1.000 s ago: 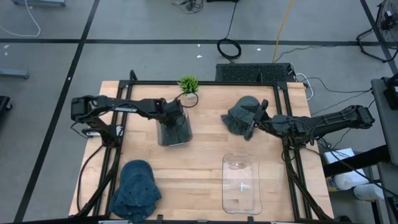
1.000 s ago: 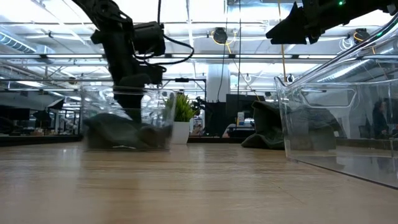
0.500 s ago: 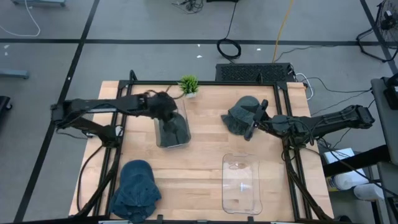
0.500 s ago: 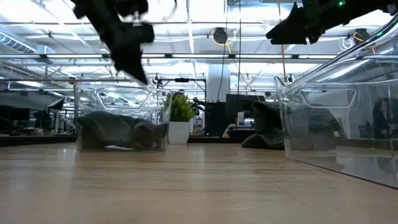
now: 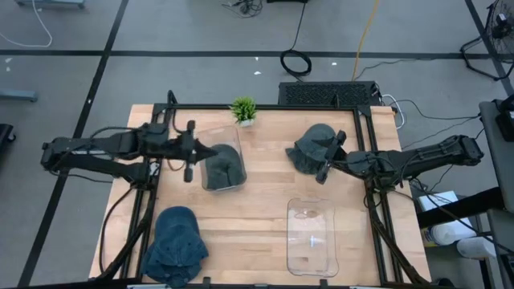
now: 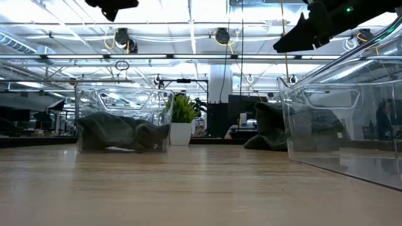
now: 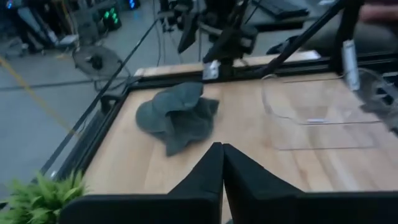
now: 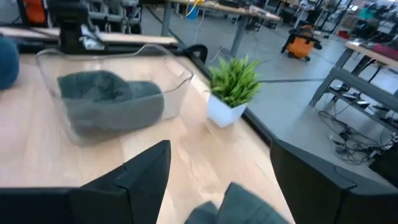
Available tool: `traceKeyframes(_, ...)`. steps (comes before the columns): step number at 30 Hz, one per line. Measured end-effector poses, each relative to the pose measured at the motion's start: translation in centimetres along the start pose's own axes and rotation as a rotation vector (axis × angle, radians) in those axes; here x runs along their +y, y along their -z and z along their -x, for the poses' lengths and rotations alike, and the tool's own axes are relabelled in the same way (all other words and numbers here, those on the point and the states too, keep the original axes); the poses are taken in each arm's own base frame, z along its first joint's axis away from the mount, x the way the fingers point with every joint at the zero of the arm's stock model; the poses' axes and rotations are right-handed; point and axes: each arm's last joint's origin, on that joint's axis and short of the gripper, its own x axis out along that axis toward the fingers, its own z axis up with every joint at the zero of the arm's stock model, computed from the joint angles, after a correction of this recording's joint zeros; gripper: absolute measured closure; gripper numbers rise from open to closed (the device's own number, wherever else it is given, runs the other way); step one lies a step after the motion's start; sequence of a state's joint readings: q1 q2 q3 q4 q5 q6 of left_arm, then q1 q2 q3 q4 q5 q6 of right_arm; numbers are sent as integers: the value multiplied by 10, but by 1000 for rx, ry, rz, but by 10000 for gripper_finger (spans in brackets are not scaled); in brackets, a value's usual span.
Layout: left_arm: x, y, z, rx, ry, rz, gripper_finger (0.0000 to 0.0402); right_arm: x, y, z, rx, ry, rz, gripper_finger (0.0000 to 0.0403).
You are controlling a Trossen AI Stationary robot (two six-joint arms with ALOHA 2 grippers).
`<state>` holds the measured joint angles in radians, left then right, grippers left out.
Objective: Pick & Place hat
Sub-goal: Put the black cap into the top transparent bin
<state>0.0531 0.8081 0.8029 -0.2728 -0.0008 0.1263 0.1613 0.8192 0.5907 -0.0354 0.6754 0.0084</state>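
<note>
A dark grey-green hat (image 5: pixel 224 169) lies in a clear bin (image 5: pixel 233 138) at the table's far left, also seen in the low view (image 6: pixel 122 132) and the right wrist view (image 8: pixel 109 93). My left gripper (image 5: pixel 189 154) hangs shut just left of that bin, high above the table (image 6: pixel 113 4), its fingers closed together (image 7: pixel 221 168). A second grey hat (image 5: pixel 308 149) lies crumpled on the wood at the far right (image 7: pixel 177 115). My right gripper (image 5: pixel 326 158) hovers open well above it (image 6: pixel 308 31), with its fingers apart (image 8: pixel 224 180). A blue hat (image 5: pixel 175 245) rests at the near left corner.
An empty clear bin (image 5: pixel 312 237) stands at the near right, large in the low view (image 6: pixel 339 113). A small potted plant (image 5: pixel 243 110) sits at the far edge beside the filled bin. Bare wood lies in the table's middle.
My left gripper has risen out of the clear bin and drawn back toward the table's left edge, tipping from pointing down to nearly level. The grey-green hat has stayed in the bin. My right arm has kept still.
</note>
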Motion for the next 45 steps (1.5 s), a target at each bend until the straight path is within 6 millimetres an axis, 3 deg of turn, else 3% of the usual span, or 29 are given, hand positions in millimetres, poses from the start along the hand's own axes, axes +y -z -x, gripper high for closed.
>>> traceKeyframes(8, -4, 37, 7, 19, -73, 147, 376, 8, -1, 5, -18, -97, -19, 140)
traceKeyframes(15, 1, 74, -1, 311, -267, 287, 376, 7, -2, 4, -20, -87, -24, 140)
traceKeyframes(29, 35, 124, -48, 685, -466, 421, 376, 7, -6, 4, -62, -85, -39, 140)
traceKeyframes(45, 66, 145, -41, 891, -607, 286, 376, 7, -6, 4, -61, -85, -38, 140)
